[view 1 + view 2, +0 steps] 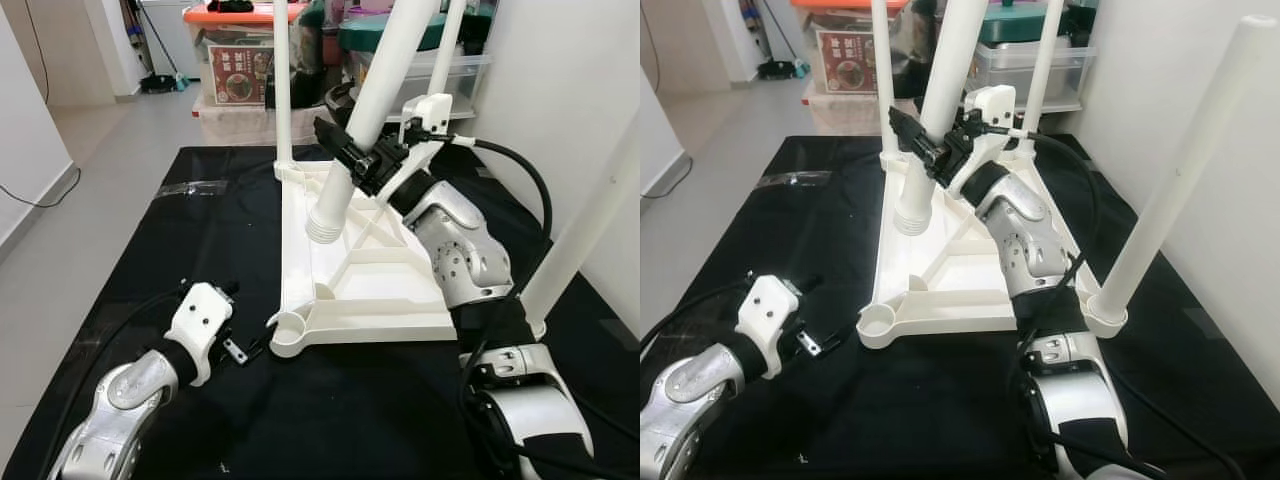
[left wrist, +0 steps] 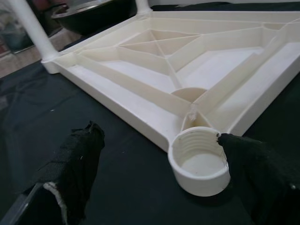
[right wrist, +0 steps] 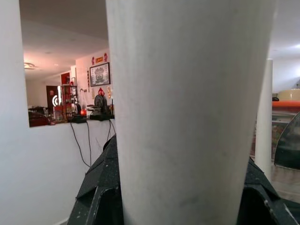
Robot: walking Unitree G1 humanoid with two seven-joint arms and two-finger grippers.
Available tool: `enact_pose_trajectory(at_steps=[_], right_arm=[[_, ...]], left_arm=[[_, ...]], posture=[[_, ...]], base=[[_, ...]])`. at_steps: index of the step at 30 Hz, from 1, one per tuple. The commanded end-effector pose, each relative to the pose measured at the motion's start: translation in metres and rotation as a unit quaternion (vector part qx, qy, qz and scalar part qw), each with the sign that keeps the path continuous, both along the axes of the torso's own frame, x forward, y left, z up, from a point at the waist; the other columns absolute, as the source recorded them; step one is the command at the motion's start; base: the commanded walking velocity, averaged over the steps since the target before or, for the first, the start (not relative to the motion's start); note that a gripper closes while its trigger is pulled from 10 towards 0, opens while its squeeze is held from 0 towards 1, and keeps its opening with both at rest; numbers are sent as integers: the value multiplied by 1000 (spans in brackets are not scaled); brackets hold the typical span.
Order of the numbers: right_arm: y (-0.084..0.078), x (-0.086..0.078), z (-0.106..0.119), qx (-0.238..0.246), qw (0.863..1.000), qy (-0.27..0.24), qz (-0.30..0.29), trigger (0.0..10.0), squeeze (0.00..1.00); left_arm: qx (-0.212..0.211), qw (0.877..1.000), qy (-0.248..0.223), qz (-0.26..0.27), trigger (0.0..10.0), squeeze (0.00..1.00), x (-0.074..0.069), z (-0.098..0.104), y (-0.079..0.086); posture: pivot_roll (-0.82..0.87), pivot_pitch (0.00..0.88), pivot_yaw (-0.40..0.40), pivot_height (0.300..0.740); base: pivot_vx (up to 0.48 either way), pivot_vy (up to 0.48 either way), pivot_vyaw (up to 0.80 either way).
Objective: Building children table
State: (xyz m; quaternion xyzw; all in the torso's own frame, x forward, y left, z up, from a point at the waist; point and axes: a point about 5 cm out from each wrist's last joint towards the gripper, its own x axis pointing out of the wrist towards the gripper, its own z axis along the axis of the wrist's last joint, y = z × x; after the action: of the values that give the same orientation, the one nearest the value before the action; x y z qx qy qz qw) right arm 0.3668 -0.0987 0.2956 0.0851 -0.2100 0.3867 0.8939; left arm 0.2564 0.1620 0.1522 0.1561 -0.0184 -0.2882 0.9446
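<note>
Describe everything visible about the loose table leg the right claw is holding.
The leg is a white, plastic-looking tube, smooth along its length, with a ribbed threaded end pointing down. It is tilted, its top leaning away to the right, and hangs above the upturned tabletop, not yet in a socket. The right claw is shut on it above the thread. Nothing else touches it.

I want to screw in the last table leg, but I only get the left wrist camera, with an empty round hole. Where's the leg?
Observer: The right gripper is shut on the loose leg, holding it tilted above the upside-down tabletop.
Child: Is the screw end pointing down?
Observer: Yes, the ribbed end points down, in the air, not in your socket.
Child: How many legs are in?
Observer: Three stand upright: far left leg, far right leg, near right leg.
</note>
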Motion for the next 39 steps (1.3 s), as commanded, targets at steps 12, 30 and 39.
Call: enact_pose_trajectory(at_steps=[12,30,39], right_arm=[[8,-8,-9,-1,999,-12,48,0,0],[13,-20,-26,73,993,45,79,0,0],[12,-28,-48,86,992,80,48,0,0]], left_arm=[[-38,990,4,135,10000,0,-6,-11,28],[-103,971,18,215,10000,0,-10,-15,39],[-139,962,48,229,10000,0,-14,-21,37]], posture=[[136,0,-36,740],[140,0,-35,740],[124,0,-22,740]], base=[[0,0,0],[0,0,0],[0,107,0]])
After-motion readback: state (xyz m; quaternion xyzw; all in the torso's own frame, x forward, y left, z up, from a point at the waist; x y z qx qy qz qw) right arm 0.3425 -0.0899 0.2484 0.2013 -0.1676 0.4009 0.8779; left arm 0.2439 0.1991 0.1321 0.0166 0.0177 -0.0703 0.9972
